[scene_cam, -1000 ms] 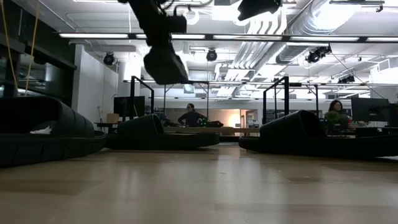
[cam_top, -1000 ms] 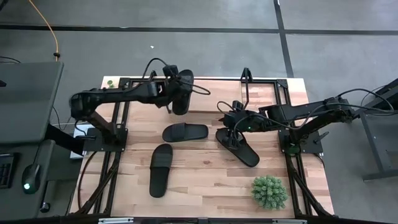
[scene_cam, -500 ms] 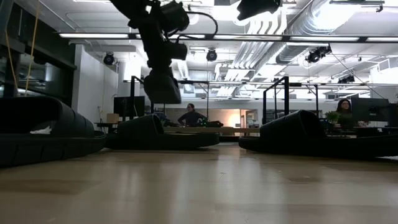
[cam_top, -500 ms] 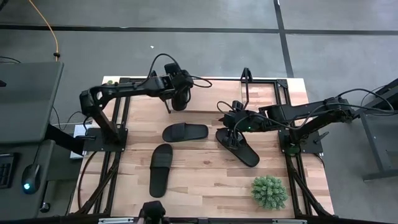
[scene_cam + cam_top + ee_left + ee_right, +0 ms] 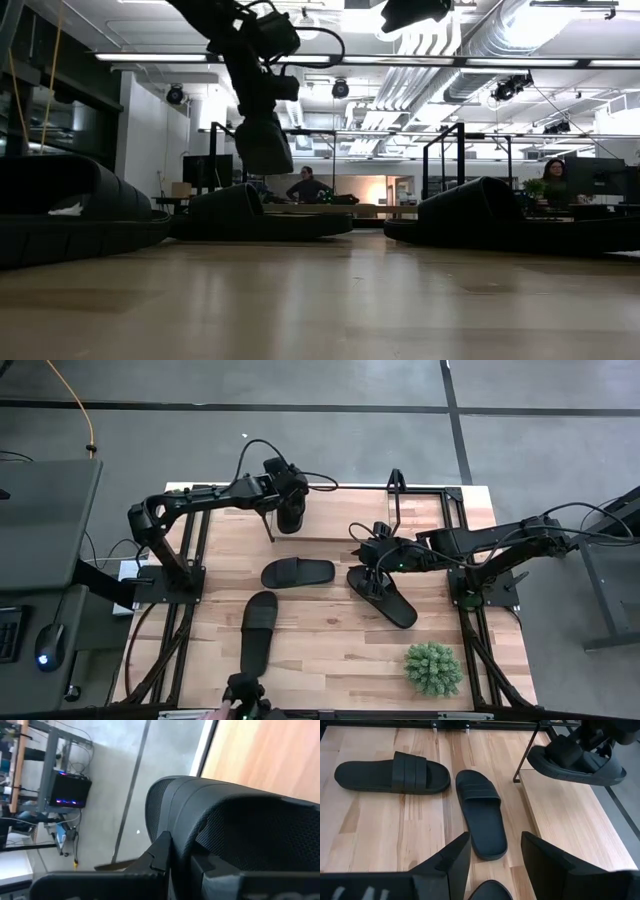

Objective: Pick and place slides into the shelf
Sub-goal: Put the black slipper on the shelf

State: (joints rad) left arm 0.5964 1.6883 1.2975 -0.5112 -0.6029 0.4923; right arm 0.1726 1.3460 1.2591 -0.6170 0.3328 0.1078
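Shelf (image 5: pixel 340 525) rear; left jaws (image 5: pixel 287 510) hold slide (image 5: pixel 290 518) above it.

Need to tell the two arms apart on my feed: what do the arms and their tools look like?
Both arms are dark, near-black jointed links with black cables looping off them in the high view. The left tool shows blocky black fingers in its wrist view. The right tool has two broad, flat black fingers with angled tips. No coloured markings are visible on either arm.
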